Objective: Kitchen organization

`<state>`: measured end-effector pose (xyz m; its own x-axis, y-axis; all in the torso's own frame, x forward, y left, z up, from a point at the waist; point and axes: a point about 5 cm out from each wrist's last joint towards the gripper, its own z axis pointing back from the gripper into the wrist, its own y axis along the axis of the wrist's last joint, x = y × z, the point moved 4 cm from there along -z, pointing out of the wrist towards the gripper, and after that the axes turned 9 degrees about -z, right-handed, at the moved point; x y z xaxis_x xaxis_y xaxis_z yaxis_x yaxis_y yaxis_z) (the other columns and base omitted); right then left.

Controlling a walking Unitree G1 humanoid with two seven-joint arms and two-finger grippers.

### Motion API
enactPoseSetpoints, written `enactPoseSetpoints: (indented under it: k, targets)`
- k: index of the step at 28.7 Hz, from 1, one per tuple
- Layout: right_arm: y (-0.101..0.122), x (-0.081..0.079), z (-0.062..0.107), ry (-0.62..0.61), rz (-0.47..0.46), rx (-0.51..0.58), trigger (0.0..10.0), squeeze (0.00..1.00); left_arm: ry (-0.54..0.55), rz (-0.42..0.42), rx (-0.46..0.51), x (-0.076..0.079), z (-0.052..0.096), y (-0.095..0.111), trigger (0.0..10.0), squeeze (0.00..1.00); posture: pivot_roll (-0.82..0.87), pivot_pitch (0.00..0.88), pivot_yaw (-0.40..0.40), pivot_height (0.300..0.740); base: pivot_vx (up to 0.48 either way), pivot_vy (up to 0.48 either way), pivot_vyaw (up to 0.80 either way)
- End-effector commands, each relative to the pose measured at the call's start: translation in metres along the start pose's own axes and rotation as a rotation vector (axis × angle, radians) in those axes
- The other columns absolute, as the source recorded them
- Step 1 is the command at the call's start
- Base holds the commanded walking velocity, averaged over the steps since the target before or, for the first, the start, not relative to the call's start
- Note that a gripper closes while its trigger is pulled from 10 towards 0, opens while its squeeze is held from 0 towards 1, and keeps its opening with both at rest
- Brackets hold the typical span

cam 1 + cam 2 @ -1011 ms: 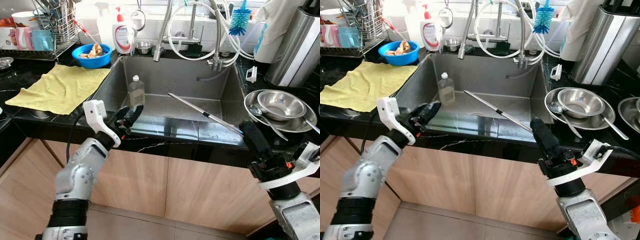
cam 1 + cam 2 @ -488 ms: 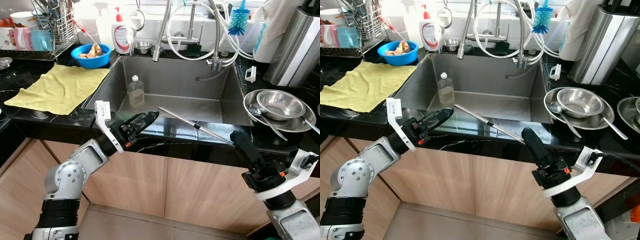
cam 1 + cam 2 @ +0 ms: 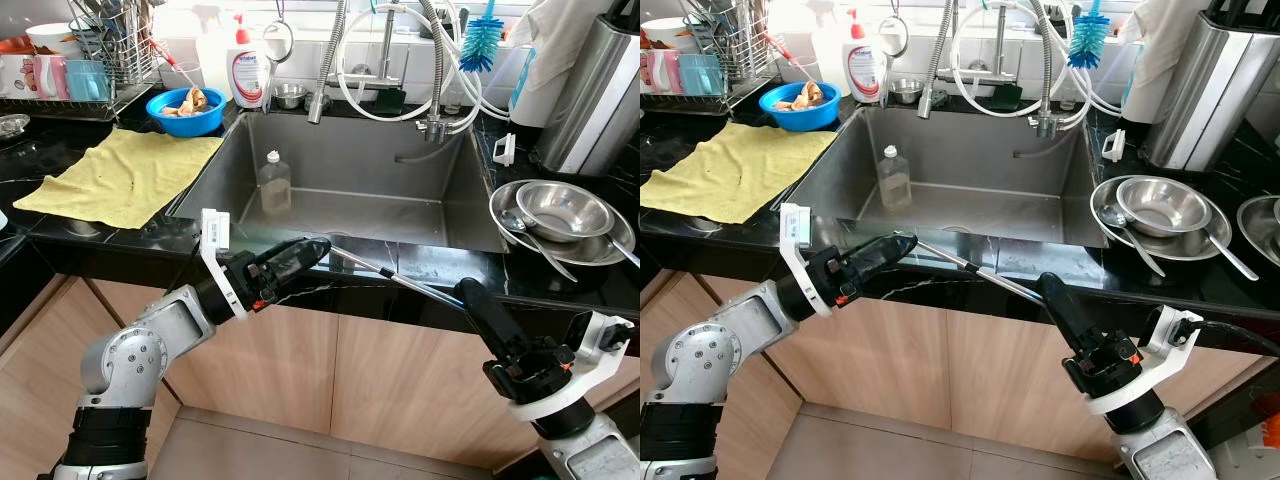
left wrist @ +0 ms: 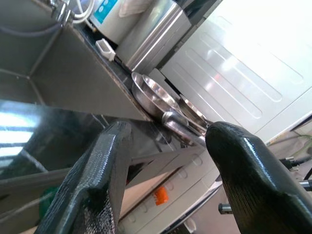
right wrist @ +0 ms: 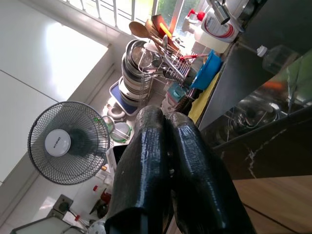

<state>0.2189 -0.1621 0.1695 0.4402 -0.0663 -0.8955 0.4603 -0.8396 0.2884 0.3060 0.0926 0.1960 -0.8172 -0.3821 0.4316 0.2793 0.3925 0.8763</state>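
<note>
Left eye view: the right gripper (image 3: 470, 297) grasps 1 long metal rod (image 3: 385, 276) over the sink (image 3: 440, 215) front edge. The left gripper (image 3: 310, 250) is beside the rod's far end.

Left wrist view: its fingers (image 4: 102, 180) are apart, released.

Right wrist view: the fingers (image 5: 187, 161) are clenched.

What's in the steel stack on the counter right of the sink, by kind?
Steel plate: 1
Steel bowl: 1
Long-handled utensils: 2
Total: 4
</note>
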Motion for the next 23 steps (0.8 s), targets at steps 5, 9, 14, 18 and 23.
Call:
enactPoseSetpoints:
  k: [5,9,14,18,23]
  targets:
    - [-0.008,-0.01,-0.001,0.046,0.003,-0.039,10.0,0.0,-0.035,0.02,0.014,0.007,-0.003,0.002,10.0,0.0,-0.05,0.0,0.007,0.74,0.0,0.0,0.0]
    - [-0.009,-0.01,0.0,0.045,-0.002,-0.042,10.0,0.0,-0.045,0.056,0.035,0.009,-0.004,0.003,10.0,0.0,-0.06,0.0,0.006,0.74,0.0,0.0,0.0]
    - [-0.012,-0.008,0.0,0.042,-0.014,-0.033,10.0,0.0,-0.073,0.083,0.049,0.014,-0.004,0.006,5.6,0.0,-0.06,0.0,0.007,0.74,0.0,0.0,0.0]
    - [-0.012,-0.007,0.0,0.038,-0.012,-0.032,10.0,0.0,-0.076,0.097,0.048,0.014,-0.003,0.006,0.0,0.0,-0.06,0.0,0.007,0.74,0.0,0.0,0.0]
    - [-0.008,-0.006,0.0,0.037,-0.004,-0.017,10.0,0.0,-0.084,0.106,0.049,0.016,-0.002,0.007,0.0,0.0,-0.06,0.0,0.007,0.74,0.0,0.0,0.0]
